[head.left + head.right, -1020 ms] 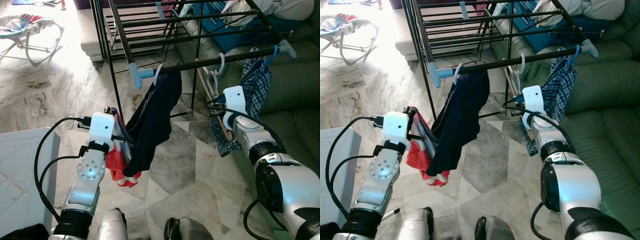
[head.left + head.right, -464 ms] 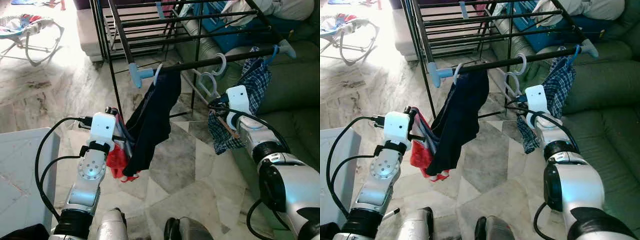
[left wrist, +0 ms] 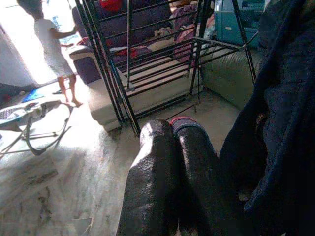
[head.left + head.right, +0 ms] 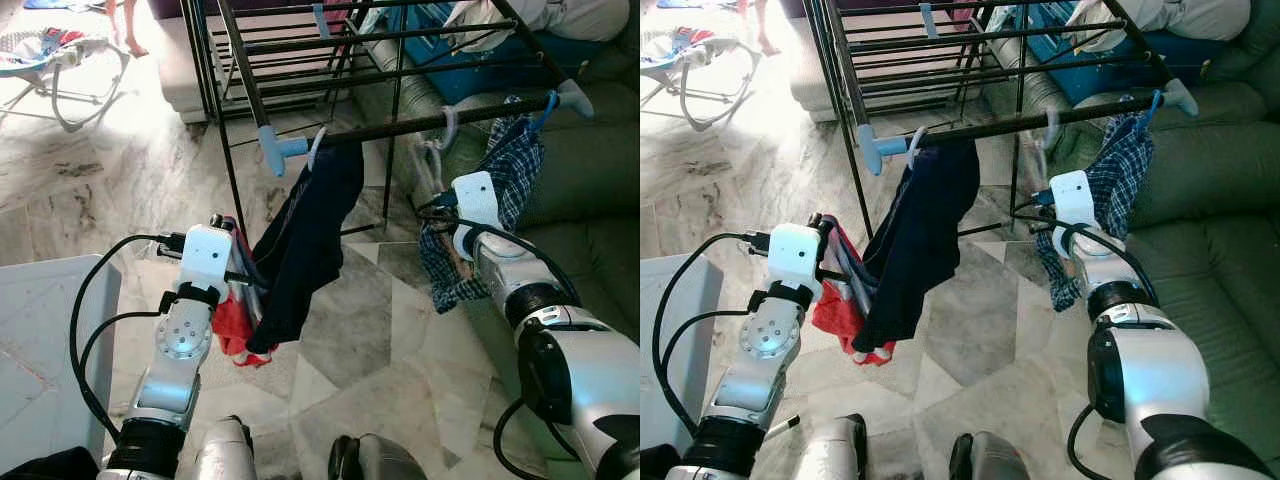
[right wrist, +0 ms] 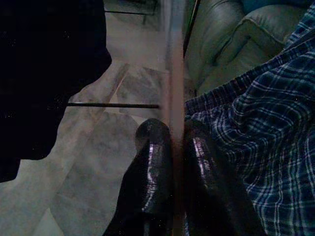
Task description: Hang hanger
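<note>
The right gripper [image 5: 170, 140] has its jaws clenched on the thin arm of a hanger [image 5: 174, 73], a pale strip running up between the two black fingers [image 5: 152, 162]; the head views show what the wrist view cannot, that the hanger's hook [image 4: 447, 118] sits blurred at the dark rail [image 4: 400, 127] of the drying rack above the jaws. Checked shorts [image 4: 505, 190] hang just beside the jaws on the sofa [image 4: 1210, 170] side, a dark garment [image 4: 305, 240] on the other, with open rail and floor [image 4: 360, 330] between. The left gripper [image 3: 170, 130] has its jaws closed on a red cloth [image 4: 232, 315]. Its wrist view shows a person [image 3: 54, 44] standing well beyond the rack.
</note>
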Controlling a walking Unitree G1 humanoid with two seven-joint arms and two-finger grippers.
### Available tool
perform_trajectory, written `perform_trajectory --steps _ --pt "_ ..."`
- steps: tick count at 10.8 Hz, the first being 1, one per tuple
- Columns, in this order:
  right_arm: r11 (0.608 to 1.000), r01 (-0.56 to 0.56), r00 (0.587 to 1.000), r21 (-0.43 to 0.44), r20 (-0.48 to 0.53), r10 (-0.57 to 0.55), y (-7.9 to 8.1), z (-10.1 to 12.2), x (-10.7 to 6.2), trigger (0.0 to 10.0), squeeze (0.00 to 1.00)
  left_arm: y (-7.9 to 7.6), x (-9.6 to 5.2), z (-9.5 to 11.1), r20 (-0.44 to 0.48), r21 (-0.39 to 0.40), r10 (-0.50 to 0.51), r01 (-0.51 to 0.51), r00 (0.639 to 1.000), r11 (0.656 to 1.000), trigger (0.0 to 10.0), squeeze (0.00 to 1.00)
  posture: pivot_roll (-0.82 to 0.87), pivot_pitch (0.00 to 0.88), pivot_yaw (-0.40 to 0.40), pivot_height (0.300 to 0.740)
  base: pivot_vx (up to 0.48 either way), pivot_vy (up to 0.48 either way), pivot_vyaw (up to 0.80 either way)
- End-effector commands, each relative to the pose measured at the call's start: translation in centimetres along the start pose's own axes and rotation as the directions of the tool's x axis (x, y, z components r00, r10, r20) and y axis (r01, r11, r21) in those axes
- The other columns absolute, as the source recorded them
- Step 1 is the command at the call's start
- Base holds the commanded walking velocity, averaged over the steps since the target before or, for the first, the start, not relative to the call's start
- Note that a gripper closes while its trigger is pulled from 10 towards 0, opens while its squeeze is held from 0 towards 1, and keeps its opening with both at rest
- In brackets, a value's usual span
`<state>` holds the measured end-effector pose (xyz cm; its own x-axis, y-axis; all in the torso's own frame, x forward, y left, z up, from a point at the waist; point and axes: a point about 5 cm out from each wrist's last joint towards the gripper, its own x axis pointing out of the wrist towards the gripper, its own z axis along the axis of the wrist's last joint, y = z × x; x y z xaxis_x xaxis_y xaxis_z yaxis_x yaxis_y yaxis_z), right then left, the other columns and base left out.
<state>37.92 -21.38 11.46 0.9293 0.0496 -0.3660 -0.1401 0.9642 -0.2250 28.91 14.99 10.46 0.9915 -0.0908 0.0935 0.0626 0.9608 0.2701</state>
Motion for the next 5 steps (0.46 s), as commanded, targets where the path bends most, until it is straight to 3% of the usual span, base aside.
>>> perform_trajectory --steps 1,4,5 --pt "1.0 0.005 1.0 -0.001 -0.014 -0.005 -0.3 0.1 0.0 0.0 0.0 -0.1 0.1 0.4 0.013 0.008 -0.01 0.01 1.0 1.0 10.0 0.0 0.12 0.141 -0.088 0.74 0.0 0.0 0.0" --pt "1.0 -0.006 1.0 0.0 -0.001 0.006 0.0 0.4 0.1 0.0 0.0 -0.1 0.0 0.3 0.01 0.011 -0.009 0.009 1.0 1.0 10.0 0.0 0.12 0.142 -0.088 0.74 0.0 0.0 0.0" --pt "1.0 0.005 0.998 -0.029 0.055 -0.004 -0.1 1.5 0.1 0.0 0.0 -0.1 0.0 0.3 0.008 0.013 -0.009 0.009 1.0 1.0 10.0 0.0 0.12 0.142 -0.086 0.74 0.0 0.0 0.0"
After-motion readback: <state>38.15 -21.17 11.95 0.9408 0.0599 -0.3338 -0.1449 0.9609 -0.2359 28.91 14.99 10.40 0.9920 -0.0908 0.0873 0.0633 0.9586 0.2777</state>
